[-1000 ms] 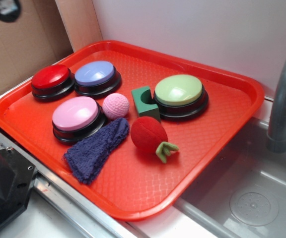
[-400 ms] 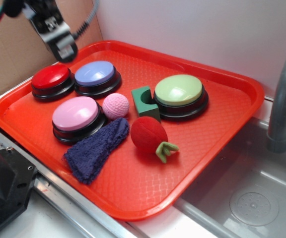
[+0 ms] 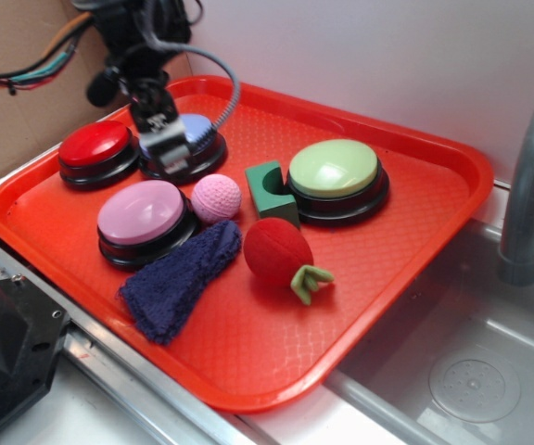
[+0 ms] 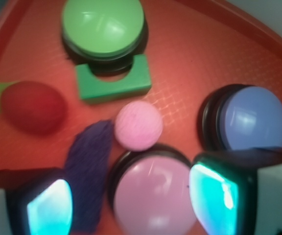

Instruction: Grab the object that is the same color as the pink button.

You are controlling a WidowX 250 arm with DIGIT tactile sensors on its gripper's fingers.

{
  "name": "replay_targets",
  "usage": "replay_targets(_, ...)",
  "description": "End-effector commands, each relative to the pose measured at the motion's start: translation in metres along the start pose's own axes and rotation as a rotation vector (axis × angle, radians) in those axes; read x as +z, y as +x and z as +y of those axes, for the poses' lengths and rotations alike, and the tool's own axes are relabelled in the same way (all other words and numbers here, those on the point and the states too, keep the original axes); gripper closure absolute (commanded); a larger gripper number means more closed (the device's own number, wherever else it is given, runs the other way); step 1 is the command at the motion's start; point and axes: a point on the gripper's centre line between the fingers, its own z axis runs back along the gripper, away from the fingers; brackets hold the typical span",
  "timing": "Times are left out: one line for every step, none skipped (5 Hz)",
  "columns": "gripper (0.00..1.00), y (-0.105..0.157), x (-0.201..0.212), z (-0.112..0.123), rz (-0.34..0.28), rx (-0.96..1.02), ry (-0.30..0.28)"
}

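Note:
The small pink knitted ball (image 3: 216, 197) (image 4: 138, 125) lies on the red tray (image 3: 406, 185), between the pink button (image 3: 144, 214) (image 4: 153, 198) and a green block (image 3: 272, 192). My gripper (image 3: 163, 145) (image 4: 133, 205) hangs above the tray's far left part, in front of the lavender-blue button (image 3: 193, 136), up and to the left of the ball and apart from it. Its jaws stand wide open with nothing held. In the wrist view the pink button shows between the two fingers and the ball lies just beyond them.
Also on the tray: a red button (image 3: 95, 147), a green button (image 3: 335, 172), a red plush ball with a green stem (image 3: 279, 251) and a dark blue cloth (image 3: 176, 278). A sink (image 3: 471, 371) and grey tap (image 3: 529, 185) stand to the right.
My gripper has come down and to the right from the upper left corner, now low over the lavender-blue button. The things on the tray have not moved.

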Motion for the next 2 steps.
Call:
replay_targets(0.00,0.016,-0.033,0.009,0.007,-0.041,0.016)
replay_targets(0.00,0.016,-0.046,0.009,0.025,-0.048,0.019)
